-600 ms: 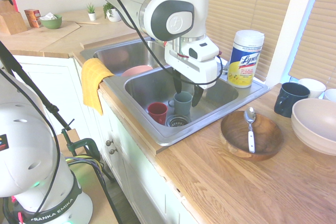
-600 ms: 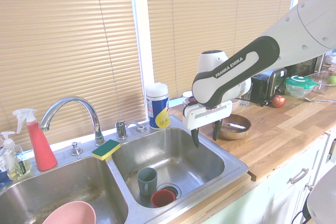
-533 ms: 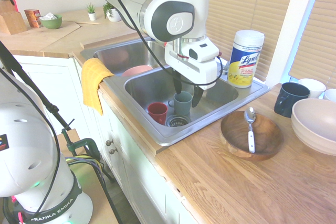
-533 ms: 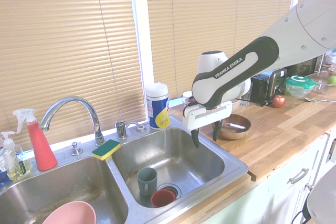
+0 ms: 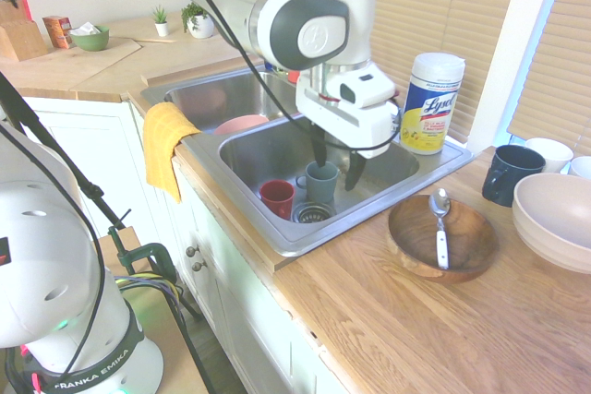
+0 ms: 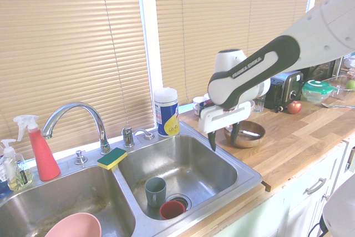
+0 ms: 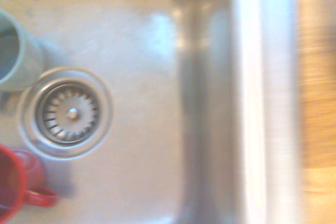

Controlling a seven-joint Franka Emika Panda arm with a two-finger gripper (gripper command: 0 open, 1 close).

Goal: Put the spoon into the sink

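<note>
The spoon (image 5: 440,220), silver bowl and white handle, lies across the round wooden bowl (image 5: 411,246) on the wooden counter right of the sink. The steel sink (image 5: 390,178) holds a grey-green cup (image 5: 321,180) and a red cup (image 5: 276,197) beside the drain strainer (image 7: 68,113). My gripper (image 5: 336,160) hangs open and empty above the basin's right half, left of the wooden bowl and apart from the spoon. From the other side, the gripper (image 6: 223,137) stands over the sink (image 6: 191,173) near its counter-side rim, and the spoon's handle shows in the bowl there.
A Lysol wipes canister (image 5: 432,102) stands behind the sink. A dark mug (image 5: 510,173) and pale bowls (image 5: 557,219) sit right of the wooden bowl. A yellow cloth (image 5: 166,140) hangs over the sink's front edge. The other basin holds a pink bowl (image 6: 74,227); a faucet (image 6: 75,120) rises behind.
The gripper has risen and shifted toward the counter side of the basin, nearer the wooden bowl. It stays open. The spoon has not moved.
</note>
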